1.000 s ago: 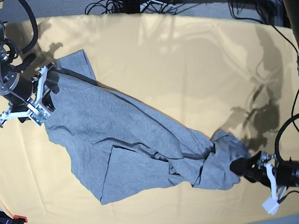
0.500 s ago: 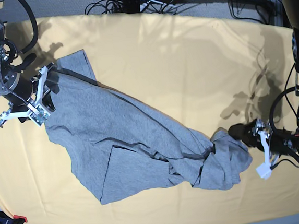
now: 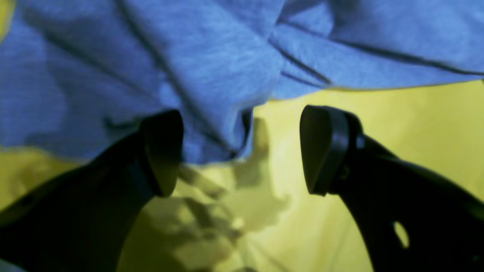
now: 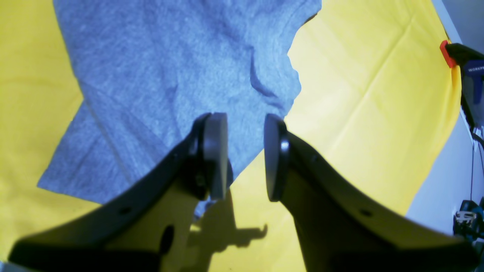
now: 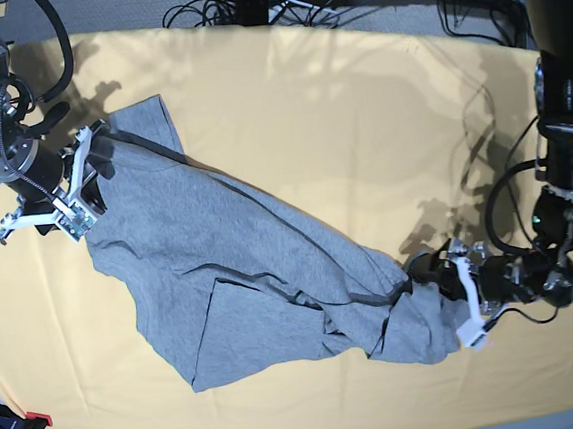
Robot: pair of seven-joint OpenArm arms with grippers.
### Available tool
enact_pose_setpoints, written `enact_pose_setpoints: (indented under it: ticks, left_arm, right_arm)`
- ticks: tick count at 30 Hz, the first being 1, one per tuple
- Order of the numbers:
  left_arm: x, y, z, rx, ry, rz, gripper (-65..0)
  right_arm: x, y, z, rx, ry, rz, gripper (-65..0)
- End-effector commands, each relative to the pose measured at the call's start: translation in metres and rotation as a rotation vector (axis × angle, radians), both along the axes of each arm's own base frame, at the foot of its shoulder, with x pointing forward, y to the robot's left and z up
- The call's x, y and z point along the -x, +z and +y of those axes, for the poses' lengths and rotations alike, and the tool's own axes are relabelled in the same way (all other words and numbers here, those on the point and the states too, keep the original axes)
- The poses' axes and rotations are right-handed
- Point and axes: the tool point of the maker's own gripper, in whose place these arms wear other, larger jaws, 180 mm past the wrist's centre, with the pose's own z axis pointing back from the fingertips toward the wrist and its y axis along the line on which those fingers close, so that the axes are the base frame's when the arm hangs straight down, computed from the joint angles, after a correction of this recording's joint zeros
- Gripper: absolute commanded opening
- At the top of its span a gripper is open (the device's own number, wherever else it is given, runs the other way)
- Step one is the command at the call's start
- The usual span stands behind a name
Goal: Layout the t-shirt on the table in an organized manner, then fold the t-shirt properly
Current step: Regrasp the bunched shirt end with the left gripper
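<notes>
Over at 9 o'clock in the base view, the right gripper [image 5: 81,187] is parked well above the shirt's upper-left edge. In its wrist view the jaws are seen partly closed with a narrow gap; one pad sits over the fabric edge, but no cloth is actually pinched.

The t-shirt [image 5: 231,269] is stretched diagonally across the counter [image 5: 358,118], from about 10 o'clock down to 4 o'clock. It's plain grey side up, no lettering visible, and it's nowhere near flat: ridges run along its length and a bunched wad is piled at the lower-right end. Layout is judged to be barely started.

At 4 o'clock the left gripper [image 5: 451,282] is low at that wad. The jaws are spread wide with nothing held, and in the wrist view a drooping fold of the shirt's edge hangs between them.

What could go wrong from here:
- Several layers could get grabbed at once, since the end is so crumpled; the twist would just get dragged instead of opened.
- If the far end isn't really gripped, it could slip out once the shirt is pulled.
- The yellow cover could get pinched along with the shirt if the jaws are closed too low.
</notes>
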Motion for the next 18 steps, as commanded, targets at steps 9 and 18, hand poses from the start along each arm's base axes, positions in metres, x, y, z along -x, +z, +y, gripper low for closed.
enact_pose_setpoints:
  ticks: [9, 18]
  left_arm:
    - [-0.021, 0.019, -0.009, -0.07, -0.012, -0.066, -65.0]
    - [-0.032, 0.102, 0.014, -0.163, -0.02, 0.01, -65.0]
  right_arm:
    - [-0.005, 0.012, -0.002, 0.009, 0.006, -0.042, -47.1]
    - [-0.005, 0.012, -0.002, 0.01, 0.006, -0.042, -47.1]
